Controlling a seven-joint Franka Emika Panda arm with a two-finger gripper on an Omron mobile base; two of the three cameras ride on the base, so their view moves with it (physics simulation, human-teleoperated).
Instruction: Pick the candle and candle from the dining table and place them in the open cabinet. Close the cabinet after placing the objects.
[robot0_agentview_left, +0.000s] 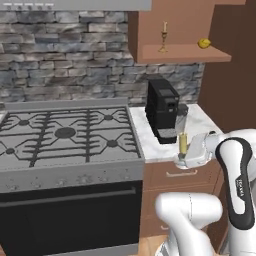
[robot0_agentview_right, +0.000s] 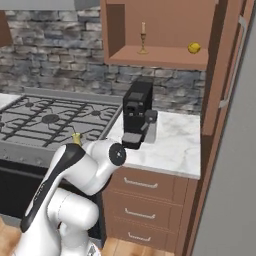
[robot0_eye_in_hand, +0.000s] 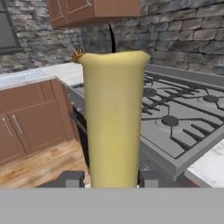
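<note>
Gripper: jaws closed on the stubby candle, held over the counter's front edge.
Cabinet: open; tall candle on the shelf's left.
Advice: lift upright, set down mid-shelf.

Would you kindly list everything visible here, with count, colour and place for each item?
Candle on candlestick: one, yellow on brass, upright on the open cabinet's shelf.
Stubby candle: one, yellow, between the gripper's fingers, above the counter's front edge beside the stove.
Small rounded object: one, yellow, on the same shelf, right of the candlestick.
Cabinet: one, brown wood, open, on the wall above the counter.
Coffee machine: one, black, on the counter below the cabinet.
Counter: one, white marble top over brown drawers, right of the stove.
Stove: one, grey with black grates, dark oven door below.
Wall: grey stone, behind the stove.
Gripper: one, dark fingertips, shut on the stubby candle.
</note>
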